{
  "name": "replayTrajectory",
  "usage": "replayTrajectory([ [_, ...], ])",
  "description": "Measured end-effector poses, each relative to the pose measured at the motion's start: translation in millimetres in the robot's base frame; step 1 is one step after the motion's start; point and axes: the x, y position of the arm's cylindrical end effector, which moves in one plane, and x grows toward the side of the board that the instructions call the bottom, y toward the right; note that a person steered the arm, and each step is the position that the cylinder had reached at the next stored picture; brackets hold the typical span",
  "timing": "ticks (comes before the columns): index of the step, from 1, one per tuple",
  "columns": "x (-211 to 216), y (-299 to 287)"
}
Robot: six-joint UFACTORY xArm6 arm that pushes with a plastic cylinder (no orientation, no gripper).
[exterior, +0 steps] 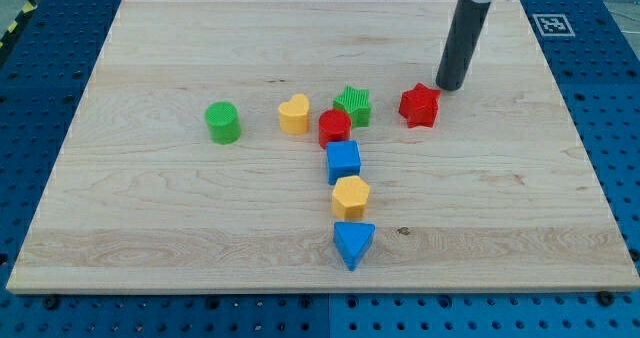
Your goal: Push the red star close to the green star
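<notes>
The red star [419,105] lies right of the board's middle. The green star [353,105] lies a short gap to its left, touching a red round block [334,127] at its lower left. My tip [450,85] rests on the board just to the upper right of the red star, very near its top right corner; I cannot tell if they touch. The dark rod rises from there out of the view's top.
A yellow heart [294,114] and a green cylinder [223,122] lie left of the green star. Below the red round block run a blue cube [343,161], a yellow hexagon [351,196] and a blue triangle [353,243]. The wooden board [150,228] sits on a blue perforated table.
</notes>
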Motion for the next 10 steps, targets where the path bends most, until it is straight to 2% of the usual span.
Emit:
replayTrajectory([
  [2, 38, 0],
  [3, 40, -6],
  [5, 29, -26],
  [7, -8, -39],
  [8, -4, -67],
  [10, -9, -73],
])
